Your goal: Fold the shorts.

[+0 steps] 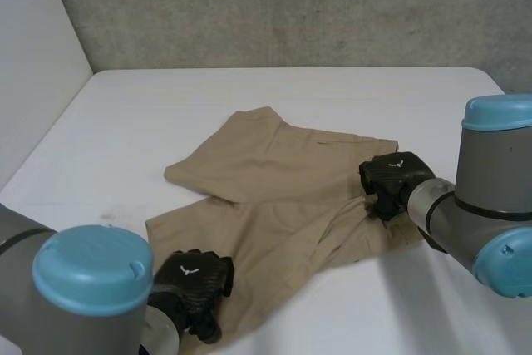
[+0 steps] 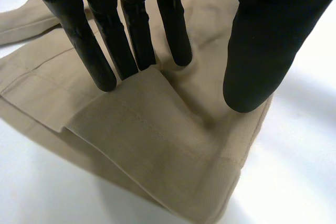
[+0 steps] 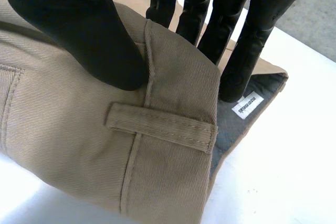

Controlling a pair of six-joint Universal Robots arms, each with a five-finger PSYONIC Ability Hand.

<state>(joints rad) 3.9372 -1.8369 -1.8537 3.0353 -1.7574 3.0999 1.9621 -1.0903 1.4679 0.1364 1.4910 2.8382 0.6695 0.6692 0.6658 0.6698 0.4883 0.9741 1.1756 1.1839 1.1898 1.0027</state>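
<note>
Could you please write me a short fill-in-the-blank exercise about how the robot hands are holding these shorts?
The tan shorts lie on a ___ table.
The right robot hand pinches their ___, right beside a belt loop.
The left robot hand pinches the ___ of one leg between thumb and fingers.
Missing words: white; waistband; hem.
</note>
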